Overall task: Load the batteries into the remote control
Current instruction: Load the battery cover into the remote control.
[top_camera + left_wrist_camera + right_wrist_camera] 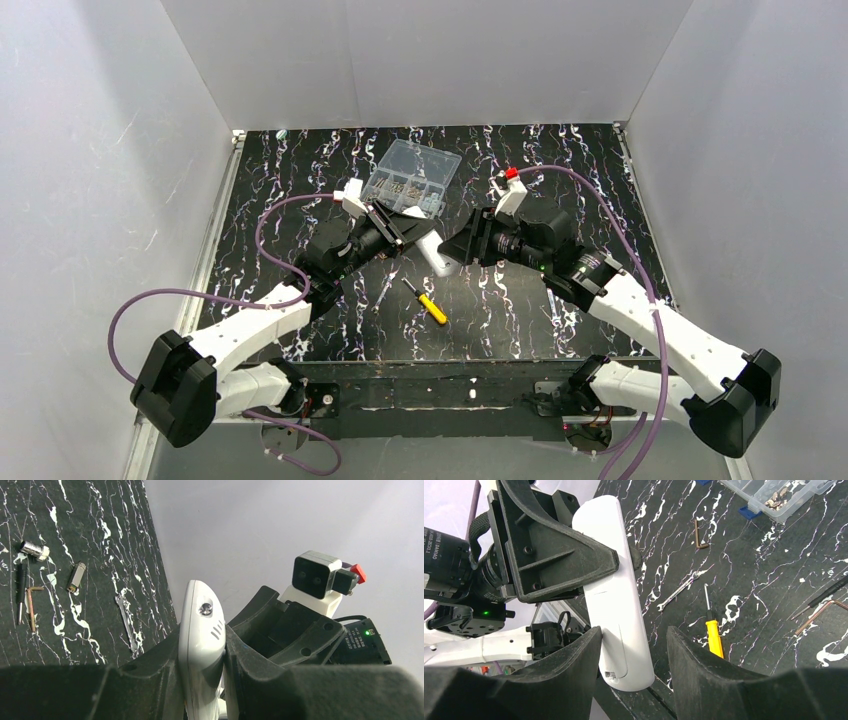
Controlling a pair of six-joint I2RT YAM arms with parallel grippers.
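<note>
Top external view: the left end effector (pixel 400 232) holds the remote control (pixel 437 258), apparently raised off the surface (pixel 300 200). The right end effector (pixel 460 246) is at the remote's free end. No batteries can be made out.

Left wrist view: the jaws are clamped on the remote's broad faces, toward one end, so leverage on the far end could twist it loose.

Right wrist view: the jaws stand part open, straddling the remote's lower end without clamping it. A skewed closure could pry the remote from the left grip and drop it near the screwdriver (pixel 714 637).

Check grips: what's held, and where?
Left fingers clamp the remote control partway toward its emitter end. Right fingers straddle its other end, open, gripping nothing.
</note>
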